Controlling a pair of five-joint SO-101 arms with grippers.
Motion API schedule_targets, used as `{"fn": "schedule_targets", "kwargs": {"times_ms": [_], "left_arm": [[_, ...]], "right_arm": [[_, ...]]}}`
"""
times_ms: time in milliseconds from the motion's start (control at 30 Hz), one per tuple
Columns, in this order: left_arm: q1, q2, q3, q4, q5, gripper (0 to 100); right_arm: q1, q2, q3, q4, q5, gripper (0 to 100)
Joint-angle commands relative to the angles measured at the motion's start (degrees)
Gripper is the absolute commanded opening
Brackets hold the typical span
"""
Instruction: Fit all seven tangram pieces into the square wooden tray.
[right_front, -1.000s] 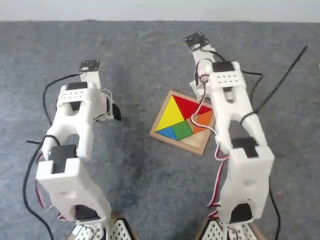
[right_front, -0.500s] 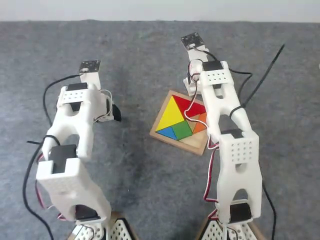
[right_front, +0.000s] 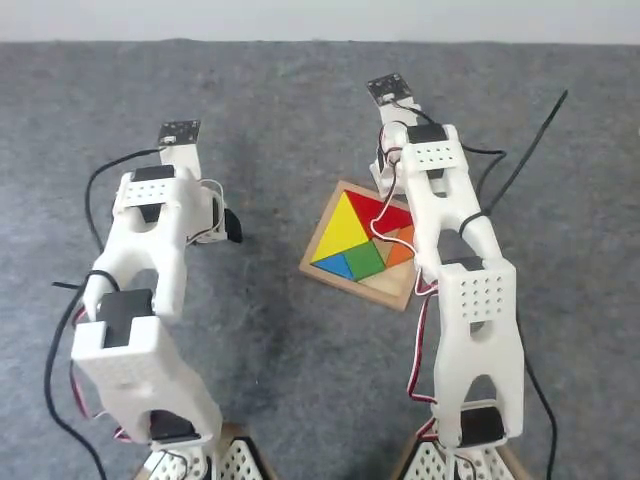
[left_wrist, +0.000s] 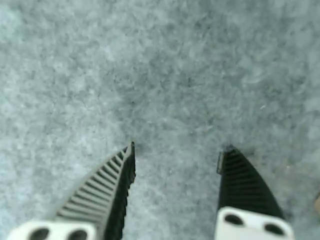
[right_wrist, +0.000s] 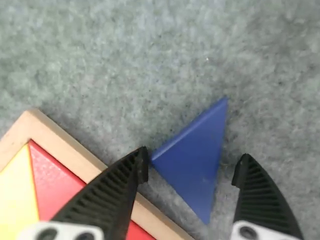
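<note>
High view: the square wooden tray (right_front: 340, 281) lies near the middle of the grey bench (right_front: 280, 350), with flat coloured pieces (right_front: 345, 235) in it, and it has not moved. The right arm (right_front: 445, 210) above its right side has swung to the left since one second ago. The left arm (right_front: 150, 240) stayed where it was.

Left wrist view: the left end effector (left_wrist: 177, 152) is spread above the bench surface.

Right wrist view: the right end effector (right_wrist: 194, 155) is spread, with one finger on each side of a dark blue triangular piece (right_wrist: 197, 145). This piece lies flat on the bench, just beside the tray's rim.
</note>
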Motion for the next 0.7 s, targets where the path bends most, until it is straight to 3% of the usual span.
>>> {"fn": "schedule_targets", "kwargs": {"times_ms": [0,133,367,667], "left_arm": [[-0.2,-3.3,-0.1,-0.8,-1.5,26],[-0.2,-3.3,-0.1,-0.8,-1.5,26],[-0.2,-3.3,-0.1,-0.8,-1.5,26],[-0.2,-3.2,-0.1,-0.8,-1.5,26]], "right_arm": [[1.4,-0.5,-2.3,-0.8,1.7,28.5],[1.4,-0.5,-2.2,-0.5,1.6,27.5],[1.4,-0.5,-2.1,-0.5,1.8,5.9],[1.4,-1.9,-3.0,2.9,1.6,4.8]]}}
